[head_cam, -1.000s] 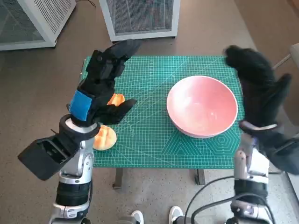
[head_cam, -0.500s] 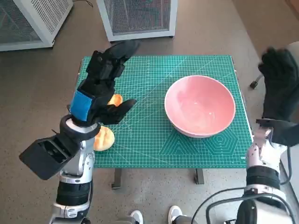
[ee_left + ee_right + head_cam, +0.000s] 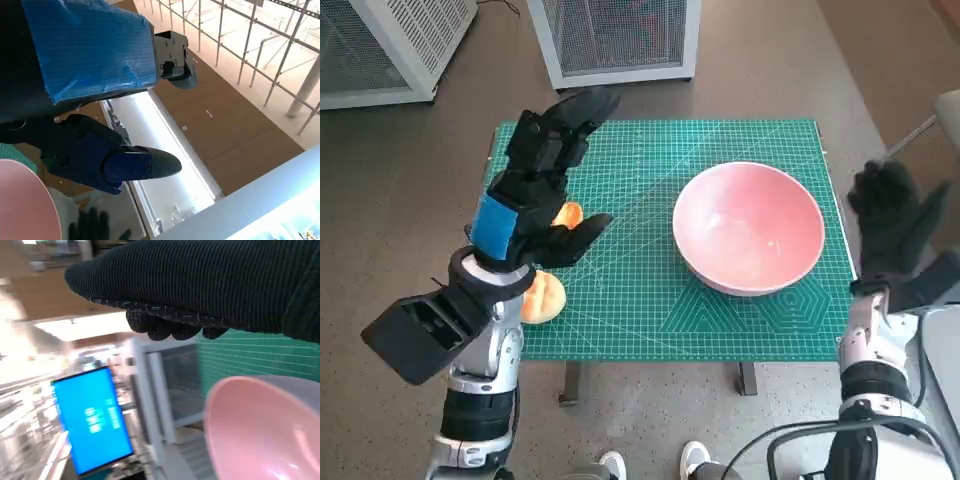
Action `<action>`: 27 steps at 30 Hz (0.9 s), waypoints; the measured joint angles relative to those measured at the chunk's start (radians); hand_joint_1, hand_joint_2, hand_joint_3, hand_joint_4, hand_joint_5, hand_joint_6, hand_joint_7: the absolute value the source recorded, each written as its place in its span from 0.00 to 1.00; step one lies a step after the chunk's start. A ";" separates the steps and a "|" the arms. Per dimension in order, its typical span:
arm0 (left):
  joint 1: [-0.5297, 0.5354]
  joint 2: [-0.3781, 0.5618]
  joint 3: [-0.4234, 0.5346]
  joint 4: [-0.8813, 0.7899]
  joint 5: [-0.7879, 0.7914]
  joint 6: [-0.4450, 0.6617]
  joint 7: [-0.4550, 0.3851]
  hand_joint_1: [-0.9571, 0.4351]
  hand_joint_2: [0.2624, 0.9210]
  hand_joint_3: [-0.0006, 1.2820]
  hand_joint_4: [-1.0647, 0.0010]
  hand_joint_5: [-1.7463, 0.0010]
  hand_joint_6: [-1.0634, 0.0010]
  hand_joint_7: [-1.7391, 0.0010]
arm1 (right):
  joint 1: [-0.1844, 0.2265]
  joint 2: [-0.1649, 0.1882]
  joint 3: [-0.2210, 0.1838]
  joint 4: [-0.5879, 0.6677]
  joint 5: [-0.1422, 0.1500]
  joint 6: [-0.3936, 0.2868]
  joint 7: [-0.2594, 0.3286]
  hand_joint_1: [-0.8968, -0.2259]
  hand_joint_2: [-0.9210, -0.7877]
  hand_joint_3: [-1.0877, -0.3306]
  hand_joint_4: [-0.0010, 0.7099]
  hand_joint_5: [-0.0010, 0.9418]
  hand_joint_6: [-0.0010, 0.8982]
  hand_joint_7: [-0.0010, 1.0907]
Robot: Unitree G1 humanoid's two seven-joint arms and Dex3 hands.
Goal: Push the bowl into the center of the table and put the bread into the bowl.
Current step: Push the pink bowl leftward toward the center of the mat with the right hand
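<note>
- Head view shows the pink bowl (image 3: 748,228) empty and upright on the green cutting mat (image 3: 650,290), on the right half of the table rather than at its middle
- bread (image 3: 544,297) lies near the mat's near-left edge, well apart from the bowl and partly hidden by the left forearm; a second orange-brown piece (image 3: 568,214) shows just behind the left hand (image 3: 533,195)
- left hand is raised above the mat's left side, fingers spread and holding nothing; the blue tape on its back faces up
- right hand (image 3: 892,222) hangs off the table's right edge, just beside the bowl but not touching it; its gloved fingers are apart and empty
- right wrist view shows the bowl's rim (image 3: 260,430) under the glove, with the mat beyond and a blue lit screen (image 3: 92,417) further off
</note>
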 measured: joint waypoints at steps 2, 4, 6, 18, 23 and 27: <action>0.003 0.001 0.001 0.000 -0.001 0.000 -0.003 0.33 0.98 0.29 1.00 0.73 1.00 0.63 | 0.000 0.007 0.003 0.007 -0.003 0.017 -0.010 0.81 0.00 0.67 0.34 0.01 0.14 0.40; 0.005 0.001 0.003 0.000 -0.001 0.000 -0.006 0.33 0.98 0.29 1.00 0.73 1.00 0.63 | 0.001 0.016 0.008 0.013 -0.008 0.029 -0.021 0.81 0.00 0.67 0.35 0.01 0.16 0.38; 0.008 0.002 0.005 0.000 -0.002 0.000 -0.007 0.33 0.98 0.28 1.00 0.73 1.00 0.63 | 0.002 0.025 0.019 0.016 -0.022 0.041 -0.032 0.80 0.00 0.68 0.35 0.00 0.18 0.36; 0.012 0.010 0.020 0.000 -0.004 0.000 -0.017 0.32 1.00 0.26 1.00 0.74 1.00 0.63 | -0.008 0.097 0.037 0.024 -0.039 0.089 -0.037 0.79 0.01 0.74 0.39 0.01 0.23 0.32; 0.016 0.016 0.024 -0.004 -0.007 0.001 -0.018 0.32 1.00 0.26 1.00 0.74 1.00 0.63 | -0.030 0.125 0.037 0.025 -0.039 0.096 -0.029 0.78 0.00 0.77 0.40 0.01 0.22 0.31; 0.028 0.021 0.027 -0.015 -0.007 0.003 -0.018 0.32 1.00 0.25 0.98 0.76 1.00 0.63 | -0.048 0.144 0.037 0.025 -0.039 0.102 -0.025 0.79 0.00 0.76 0.40 0.01 0.22 0.31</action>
